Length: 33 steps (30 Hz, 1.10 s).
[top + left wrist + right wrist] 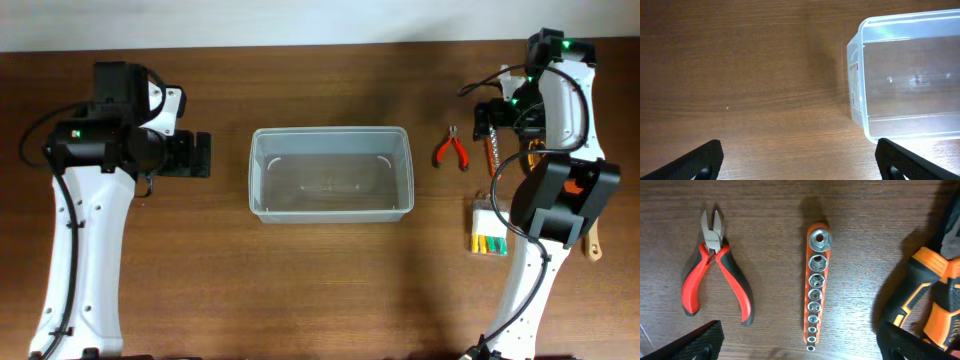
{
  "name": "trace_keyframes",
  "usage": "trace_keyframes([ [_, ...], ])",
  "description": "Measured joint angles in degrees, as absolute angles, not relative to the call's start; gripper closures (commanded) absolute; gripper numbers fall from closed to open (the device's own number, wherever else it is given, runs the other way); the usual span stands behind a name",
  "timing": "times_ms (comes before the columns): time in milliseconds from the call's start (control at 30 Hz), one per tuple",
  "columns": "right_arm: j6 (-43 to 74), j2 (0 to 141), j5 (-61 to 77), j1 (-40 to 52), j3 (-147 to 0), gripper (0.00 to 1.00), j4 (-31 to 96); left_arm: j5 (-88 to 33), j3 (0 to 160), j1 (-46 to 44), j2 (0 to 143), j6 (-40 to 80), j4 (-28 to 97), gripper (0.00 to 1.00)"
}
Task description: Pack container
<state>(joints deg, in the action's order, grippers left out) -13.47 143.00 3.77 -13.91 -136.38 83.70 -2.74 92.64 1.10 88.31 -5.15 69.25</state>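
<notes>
Container (330,132): clear rectangular tub, rounded corners, thick rim. Left gripper (800,152), right gripper (800,332): jaws apart.

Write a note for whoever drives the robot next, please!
Left tool: open, empty, just left of the container.
Right tool: open, empty, over the red pliers and socket rail.
The container sits mid-table with nothing in it.
Done: nothing packed yet.
Left: the red pliers, socket rail and bit case by the right arm probably go in.
</notes>
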Motion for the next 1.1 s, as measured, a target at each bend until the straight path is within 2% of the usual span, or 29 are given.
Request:
trace_keyframes([
  [1100, -15.49, 146.78, 2.85, -13.91, -136.33, 0.01, 82.91, -2.74, 92.64, 1.1, 88.31, -5.15, 69.25, 0.01],
])
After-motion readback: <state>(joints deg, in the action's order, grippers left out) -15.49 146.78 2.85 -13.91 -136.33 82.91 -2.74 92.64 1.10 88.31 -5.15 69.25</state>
